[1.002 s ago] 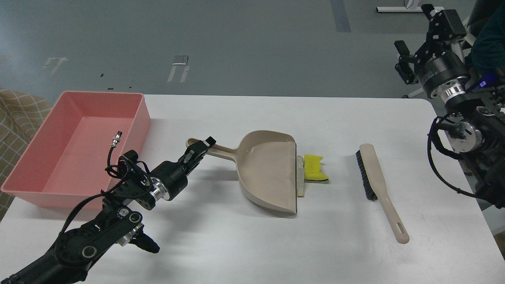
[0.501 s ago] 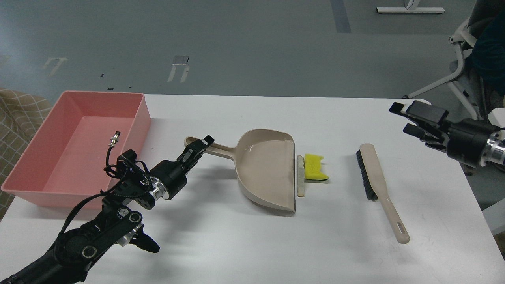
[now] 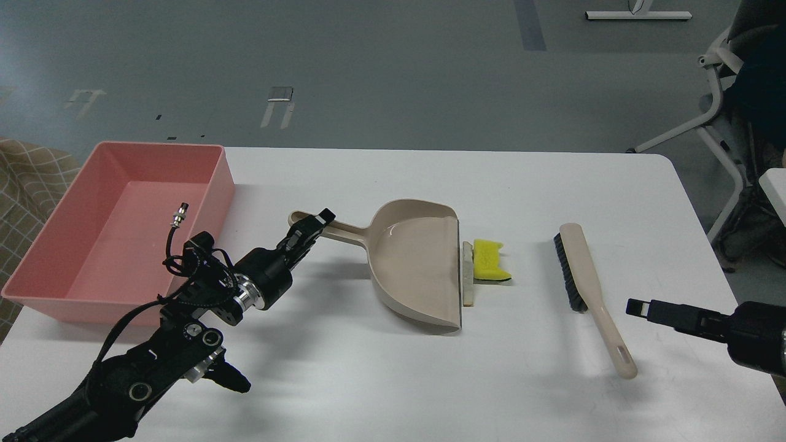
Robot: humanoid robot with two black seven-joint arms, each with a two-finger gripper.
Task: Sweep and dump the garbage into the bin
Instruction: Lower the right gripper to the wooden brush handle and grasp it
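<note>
**Left gripper on the dustpan handle, scraps at the pan's lip**

The left gripper (image 3: 310, 226) is closed around the thin handle of the beige dustpan (image 3: 417, 264), gripping it near the handle's far end at about 9 o'clock from the pan's body. The pan lies on the white table (image 3: 393, 380) with its open straight lip facing 3 o'clock. Just beside that lip lies the garbage: a thin beige-grey strip (image 3: 468, 273) running along the edge, and a bright yellow notched piece (image 3: 491, 261) touching the strip on its 3 o'clock side. Further toward 3 o'clock, apart from the scraps, a brush (image 3: 583, 279) lies flat with dark bristles facing the pan and its handle pointing toward 5 o'clock. The right gripper (image 3: 638, 308) enters from the right edge and hangs near the brush handle's end, at about 1 o'clock from it, without touching; it is seen edge-on, so whether its fingers are parted cannot be told. The pink bin (image 3: 221, 184) sits at the table's 9 o'clock side, well apart from the scraps.
</note>
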